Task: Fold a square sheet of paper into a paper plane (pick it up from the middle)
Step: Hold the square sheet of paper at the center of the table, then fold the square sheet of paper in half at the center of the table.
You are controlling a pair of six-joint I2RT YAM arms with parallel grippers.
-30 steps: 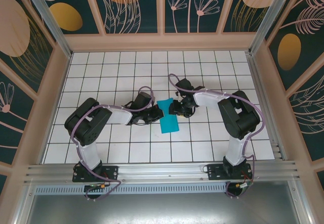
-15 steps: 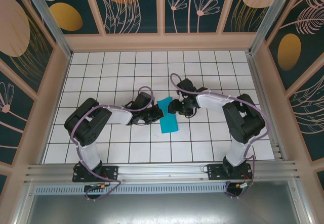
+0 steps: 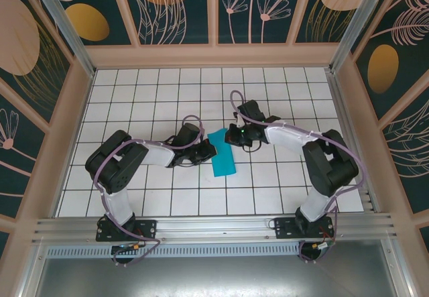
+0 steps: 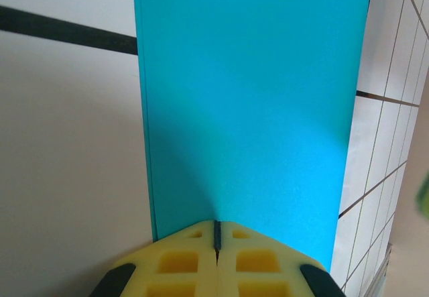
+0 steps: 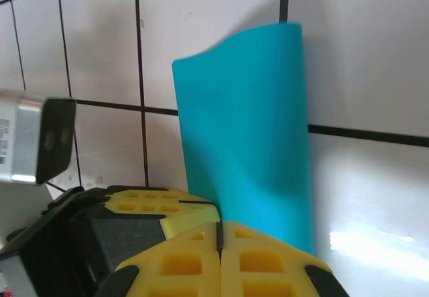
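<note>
Top external view: a cyan-blue sheet of paper (image 3: 222,153), folded into a narrow strip, is lying only partly on the white gridded tabletop (image 3: 154,89) between both arms. The left gripper (image 3: 210,152) is touching its left edge, jaws closed. The right gripper (image 3: 232,136) is sitting at the far right corner. A second ago it was lower along that edge with jaws apart, and now they are pressed together. Whether either is pinching paper is unclear. Part of the sheet is staying put. Right wrist view: a pale tag (image 5: 13,139) beside the left gripper, with print too blurred to read.
</note>
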